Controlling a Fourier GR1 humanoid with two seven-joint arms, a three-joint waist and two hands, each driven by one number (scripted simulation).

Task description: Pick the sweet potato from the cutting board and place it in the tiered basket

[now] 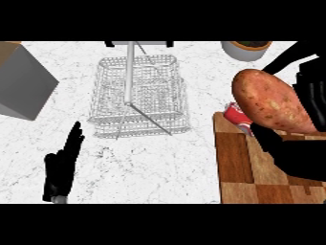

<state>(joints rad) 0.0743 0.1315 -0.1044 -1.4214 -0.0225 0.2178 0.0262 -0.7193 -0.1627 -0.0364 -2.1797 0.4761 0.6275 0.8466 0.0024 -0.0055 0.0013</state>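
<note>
Where black fingers curl, a mottled oblong sweet potato [271,101] rests.

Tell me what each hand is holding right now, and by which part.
The right hand holds the sweet potato, fingers curled around its right side, above the cutting board. The left hand holds nothing.

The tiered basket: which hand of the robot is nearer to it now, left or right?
Left. The left hand rests open on the counter just below and left of the tiered basket. The right hand is farther right, holding the sweet potato above the cutting board.
</note>
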